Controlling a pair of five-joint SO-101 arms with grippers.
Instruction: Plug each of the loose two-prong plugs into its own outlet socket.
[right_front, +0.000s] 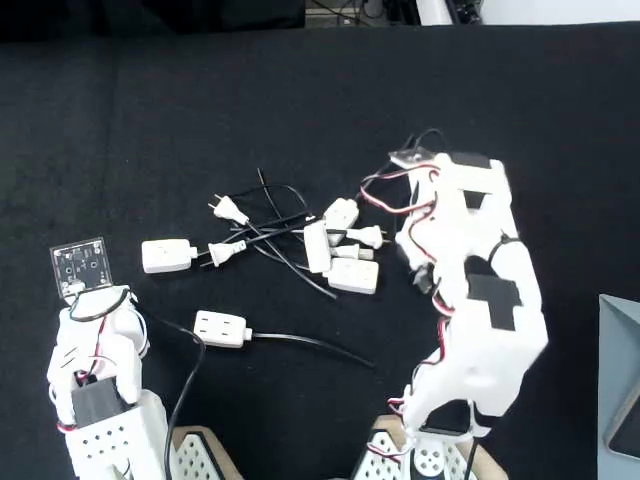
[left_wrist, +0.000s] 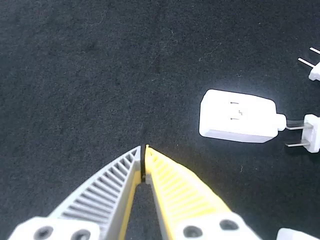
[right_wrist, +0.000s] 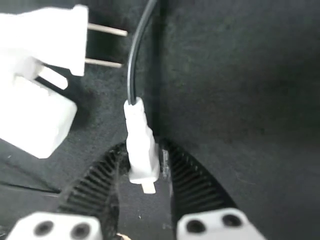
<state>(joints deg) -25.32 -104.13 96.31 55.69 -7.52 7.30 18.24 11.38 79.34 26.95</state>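
The left jaws are resting together low over the black bench (left_wrist: 75, 60), with a white outlet socket (left_wrist: 237, 116) lying just beyond them and a two-prong plug (left_wrist: 312, 132) pointing its prongs at it from just beside. The right jaws are clamping a white plug (right_wrist: 141, 145) on a black cord (right_wrist: 137, 45); beyond it, a second plug (right_wrist: 55, 37) is lying just beside a socket block (right_wrist: 37, 120).

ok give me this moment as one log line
left jaws shut, empty, near socket block | right jaws shut on corded plug | second plug beside block, prongs bare
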